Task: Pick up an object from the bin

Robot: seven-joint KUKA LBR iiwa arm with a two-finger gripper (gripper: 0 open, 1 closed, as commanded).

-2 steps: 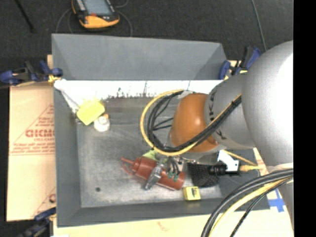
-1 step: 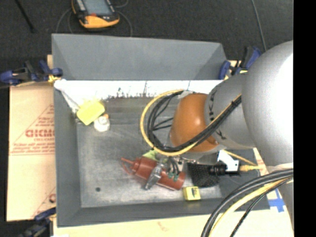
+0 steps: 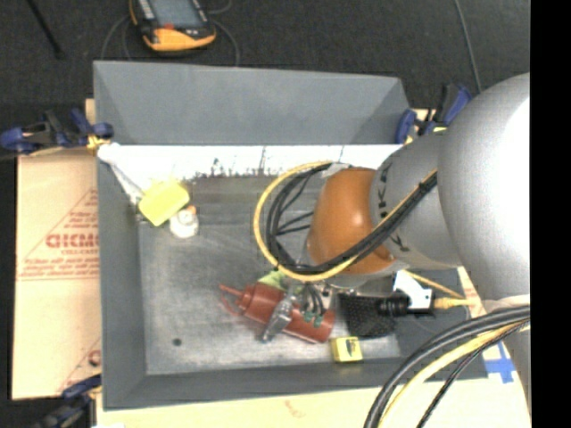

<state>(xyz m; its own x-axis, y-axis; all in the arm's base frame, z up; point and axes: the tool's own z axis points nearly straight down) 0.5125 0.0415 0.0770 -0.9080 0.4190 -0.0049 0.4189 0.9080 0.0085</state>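
Where the front wall of the bin (image 3: 120, 328) runs, a yellow block (image 3: 346, 349) lies by a black mesh piece (image 3: 364, 316); just left, the gripper (image 3: 287, 316) hangs over a red bottle (image 3: 254, 301) — clenched or released, I cannot tell. Farther back, a yellow sponge (image 3: 163, 201) touches a white cap (image 3: 184, 226).

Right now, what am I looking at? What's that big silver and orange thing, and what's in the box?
A robot arm, seen by one camera from above; the orange cover is part of it. It reaches into a grey bin to pick something up. It is low over a red thing, beside a black thing and a small yellow one. A yellow block and a white cap lie at the left. Whether it holds anything, I can't tell.
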